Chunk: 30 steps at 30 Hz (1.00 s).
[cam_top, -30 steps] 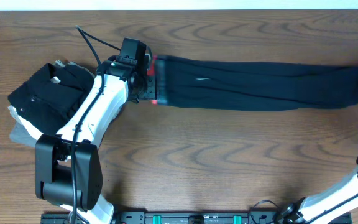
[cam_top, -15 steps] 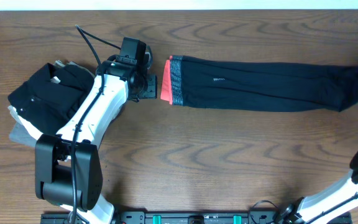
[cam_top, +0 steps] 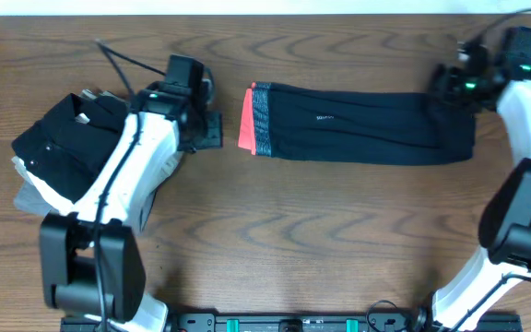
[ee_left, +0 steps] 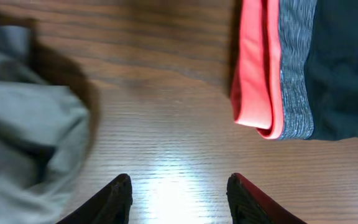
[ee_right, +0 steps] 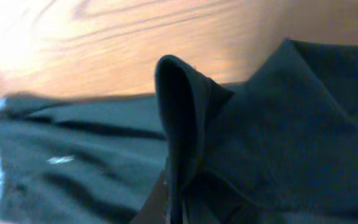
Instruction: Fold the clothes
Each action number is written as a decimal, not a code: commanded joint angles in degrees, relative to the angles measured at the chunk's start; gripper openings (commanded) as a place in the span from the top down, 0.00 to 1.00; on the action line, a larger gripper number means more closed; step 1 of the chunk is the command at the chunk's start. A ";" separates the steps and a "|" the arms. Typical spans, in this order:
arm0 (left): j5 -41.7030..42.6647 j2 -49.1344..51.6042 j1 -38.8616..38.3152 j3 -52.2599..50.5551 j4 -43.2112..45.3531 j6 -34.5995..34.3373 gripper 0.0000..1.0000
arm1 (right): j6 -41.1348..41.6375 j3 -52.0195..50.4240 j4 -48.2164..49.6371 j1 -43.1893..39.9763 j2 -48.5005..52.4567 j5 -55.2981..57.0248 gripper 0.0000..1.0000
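The clothes (cam_top: 358, 136), dark navy-black leggings, lie across the back of the table with the coral-red waistband (cam_top: 247, 132) and its grey band at their left end. My left gripper (cam_top: 212, 129) stands open just left of the waistband, nothing between its fingers (ee_left: 117, 196); bare wood shows between them, with the waistband (ee_left: 257, 74) ahead to the right. My right gripper (cam_top: 450, 88) is shut on the leg end of the clothes (ee_right: 179, 112), holding a raised fold of dark fabric above the rest of the legs.
A heap of black, white and grey garments (cam_top: 58, 148) lies at the left of the table, its grey edge (ee_left: 23, 143) close to my left gripper. The table's far edge runs just behind the leggings.
The right gripper has carried the leg end leftward, so the leggings now look shorter. The left gripper stayed open and drew back a little to the left.
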 commanded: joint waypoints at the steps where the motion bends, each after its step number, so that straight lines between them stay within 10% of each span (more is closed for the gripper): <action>1: -0.26 -3.58 2.36 0.55 -0.96 -0.52 0.48 | 1.70 0.22 -0.24 6.43 -1.11 -2.47 0.99; 20: -0.24 -5.29 4.92 0.55 -2.29 -0.50 0.48 | 10.45 0.15 9.05 37.33 0.83 11.19 0.97; 23: -0.24 -5.29 4.92 0.55 -2.34 -0.48 0.48 | 10.86 0.15 12.04 39.12 1.44 11.21 0.48; 30: -0.24 -5.29 4.92 0.55 -3.02 -0.50 0.48 | 10.86 0.22 14.73 37.07 -1.68 9.77 0.66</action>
